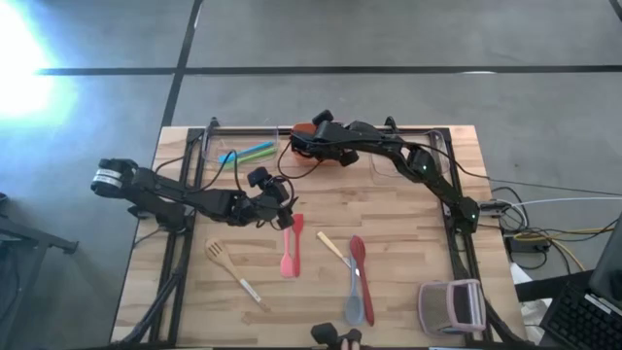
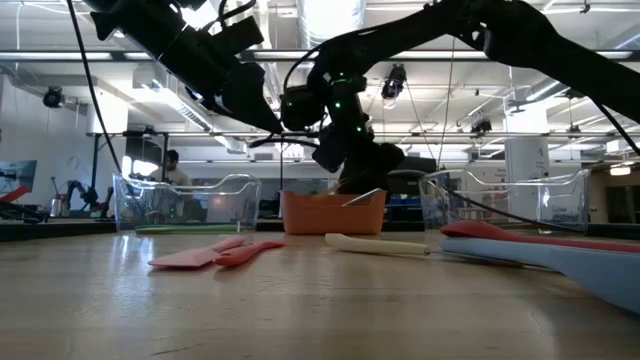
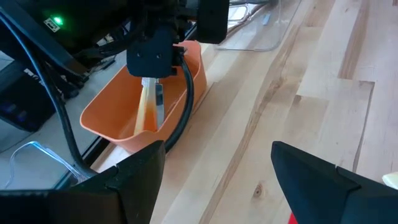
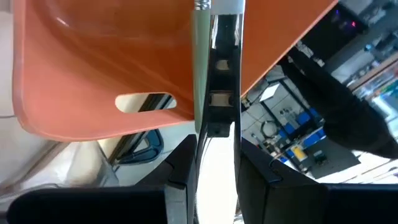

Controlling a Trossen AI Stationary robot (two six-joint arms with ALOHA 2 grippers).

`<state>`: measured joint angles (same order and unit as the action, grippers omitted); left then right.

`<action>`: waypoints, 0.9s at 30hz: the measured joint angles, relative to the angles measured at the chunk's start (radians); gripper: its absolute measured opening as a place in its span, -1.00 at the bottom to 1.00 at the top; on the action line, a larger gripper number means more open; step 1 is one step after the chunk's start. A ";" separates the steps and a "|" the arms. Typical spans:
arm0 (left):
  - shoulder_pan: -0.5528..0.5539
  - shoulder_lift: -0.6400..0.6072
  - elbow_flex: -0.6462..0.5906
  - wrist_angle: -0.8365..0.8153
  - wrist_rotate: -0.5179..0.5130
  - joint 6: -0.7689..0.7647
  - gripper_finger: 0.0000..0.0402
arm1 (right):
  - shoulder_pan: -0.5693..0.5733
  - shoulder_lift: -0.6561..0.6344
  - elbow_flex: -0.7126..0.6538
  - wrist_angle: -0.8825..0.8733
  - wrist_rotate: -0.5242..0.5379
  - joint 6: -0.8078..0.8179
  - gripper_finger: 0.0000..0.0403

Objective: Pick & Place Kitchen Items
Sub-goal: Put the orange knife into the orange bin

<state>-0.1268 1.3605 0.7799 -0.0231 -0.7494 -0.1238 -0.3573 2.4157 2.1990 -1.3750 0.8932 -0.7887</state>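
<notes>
A: What stood on the desk, and what crowded the working spot?

B: An orange bin sat at the far edge, between two clear plastic bins. The left clear one held a green utensil and a blue utensil, lying side by side. A small pale container rested at the near right corner. Cables hung around both arms near the orange bin.

A: Where was the right claw?

B: The right claw hung over the orange bin, its fingers closed on a slim utensil with a pale handle. That utensil stood nearly upright, its long axis running down into the bin.

A: And the left claw?

B: The left claw hovered above the middle of the desk, facing the orange bin, fingers spread wide and empty.

A: What lay loose on the desk?

B: A pink spatula and a red spoon lay with their long axes running roughly near to far. A wooden fork and a cream-handled utensil lay diagonally. A grey spatula lay just beside the red spoon.
</notes>
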 joint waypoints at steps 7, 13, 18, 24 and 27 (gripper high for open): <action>0.000 0.000 0.000 0.000 0.000 0.000 0.47 | -0.008 0.038 0.000 0.014 -0.002 -0.111 -0.67; 0.000 0.000 0.000 -0.002 0.000 0.000 0.47 | -0.023 0.050 0.000 0.064 -0.003 -0.154 -0.67; 0.000 0.000 0.000 -0.003 0.000 0.000 0.47 | -0.032 0.050 0.000 0.084 -0.003 -0.179 -0.67; 0.000 0.000 0.000 -0.003 0.000 0.000 0.47 | -0.032 0.050 0.000 0.112 -0.004 -0.177 -0.60; 0.000 0.000 0.000 -0.004 0.000 0.000 0.47 | -0.032 0.050 0.001 0.154 -0.003 -0.163 -0.38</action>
<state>-0.1268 1.3605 0.7799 -0.0269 -0.7492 -0.1236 -0.3889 2.4660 2.2003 -1.2210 0.8903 -0.9513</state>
